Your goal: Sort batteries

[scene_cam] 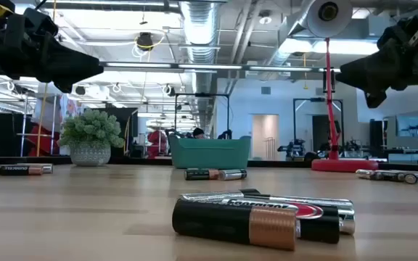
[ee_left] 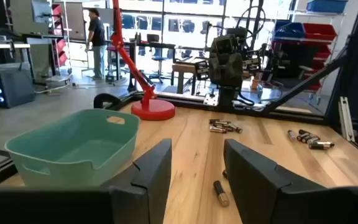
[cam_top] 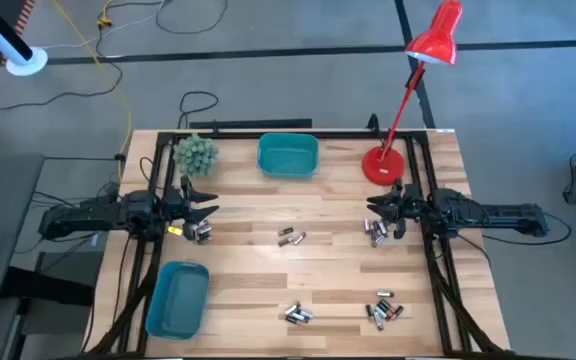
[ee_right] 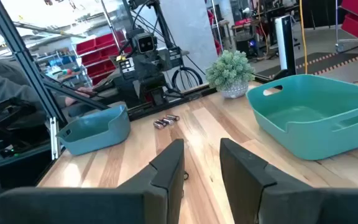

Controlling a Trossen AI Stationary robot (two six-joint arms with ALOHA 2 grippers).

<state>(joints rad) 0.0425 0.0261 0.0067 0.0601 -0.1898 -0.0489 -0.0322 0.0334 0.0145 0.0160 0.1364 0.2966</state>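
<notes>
Lying in little heaps on the bench [cam_top: 268, 275] are the batteries [cam_top: 290, 237], small round sticks that look shiny silver, black and a bit copper. The bench is made of pale wood strips, smooth and flat.

One small heap sits in the middle, one near the front middle [cam_top: 298, 315], one at the front right [cam_top: 383, 310], one just under the right end effector [cam_top: 380, 222], and a few just beside the left end effector [cam_top: 200, 214]. In the low view the closest ones [scene_cam: 263, 214] lie on their sides, black with a copper band.

There are two plastic bins with round corners and small handles. The green bin [cam_top: 288, 156] sits at the back middle, and the blue bin [cam_top: 177, 298] sits at the front left (no batteries show inside either one).

The left end effector has its two dark fingers [ee_left: 154, 177] apart with nothing between them. The right end effector's fingers [ee_right: 166, 168] stand apart too, holding nothing.

A red lamp [cam_top: 408, 90] with a round base stands at the back right. A fuzzy green plant [cam_top: 196, 153] in a pot sits at the back left.
</notes>
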